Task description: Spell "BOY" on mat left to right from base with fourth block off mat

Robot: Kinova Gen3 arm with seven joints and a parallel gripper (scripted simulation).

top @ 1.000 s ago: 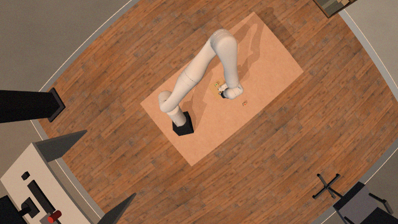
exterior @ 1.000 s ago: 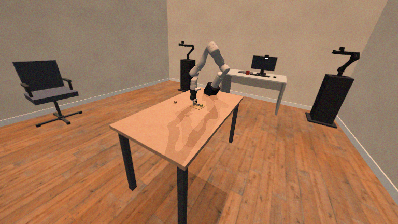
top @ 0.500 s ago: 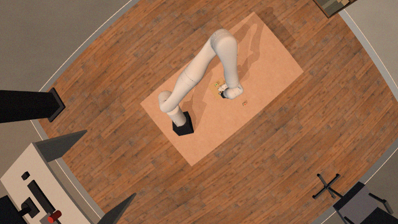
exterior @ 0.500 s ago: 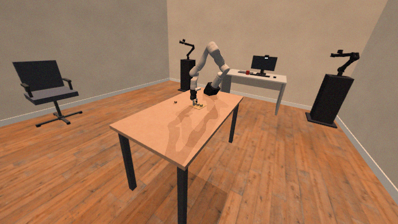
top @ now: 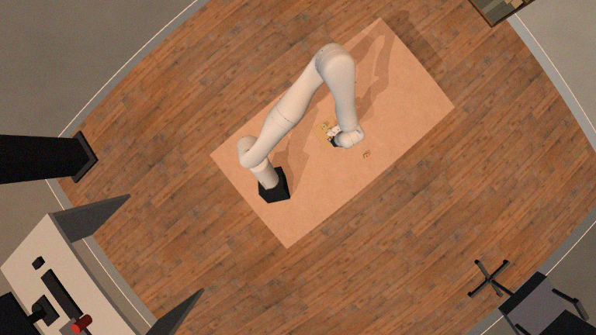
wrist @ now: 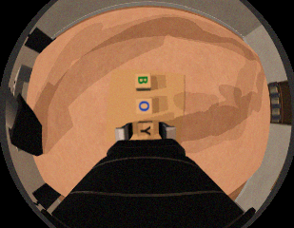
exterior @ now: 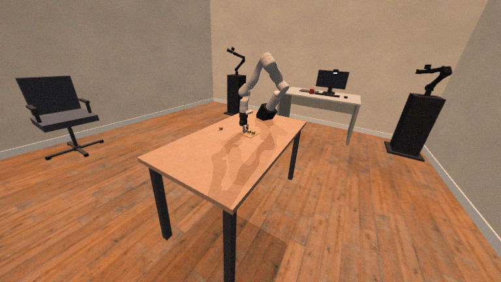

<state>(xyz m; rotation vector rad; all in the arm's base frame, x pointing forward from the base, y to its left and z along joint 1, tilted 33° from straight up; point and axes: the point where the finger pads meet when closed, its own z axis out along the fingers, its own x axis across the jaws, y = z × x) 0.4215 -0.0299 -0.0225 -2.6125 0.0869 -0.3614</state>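
Observation:
In the wrist view three tan blocks lie in a row on the small tan mat: the B block [wrist: 143,80] farthest, the O block [wrist: 143,105] in the middle, the Y block [wrist: 146,129] nearest. My gripper [wrist: 146,128] is low over the mat, open, with one finger on each side of the Y block. I cannot tell whether the fingers touch it. In the top view the arm's wrist [top: 349,137] covers part of the mat [top: 325,129]. The fourth block [top: 365,154] lies on the table off the mat, to the side of the wrist.
The mat sits near the middle of the long wooden table [exterior: 225,153]. The fourth block also shows in the exterior view [exterior: 220,128], left of the gripper [exterior: 244,129]. The arm's black base [top: 273,188] stands at one table edge.

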